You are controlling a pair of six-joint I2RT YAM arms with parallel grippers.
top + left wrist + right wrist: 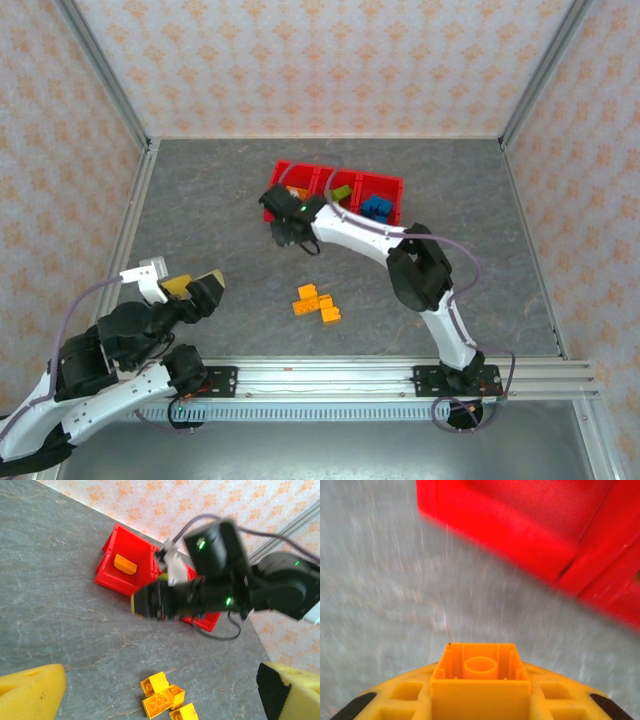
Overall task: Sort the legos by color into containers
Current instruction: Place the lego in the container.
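Currently your right tool (289,233) is clenched on an orange brick (480,676). In the right wrist view the brick sits at bottom centre between the tool's yellow fingers (405,695), with its hollow side and round tube facing the camera. In the top view that tool sits just below the left end of the red bins (385,181), in the upper middle of the frame, and its arm curves back to a base at lower right. The wrist picture is blurred, so you cannot tell from it whether the brick touches the desk (200,200).

The bins form one joined row of three. The left bin holds an orange piece (125,564), the middle one a green piece (341,192), and the right one blue pieces (376,208).

More orange bricks lie in a tight cluster (316,304) on the desk, just below the centre of the top view and well apart from the bins.

Your left tool (195,283) is released. In the left wrist view its yellow pads (32,687) stand at the lower left and lower right corners, wide apart and gripping nothing, with the cluster on the desk beyond them. In the top view this tool is at lower left, well apart from the cluster.
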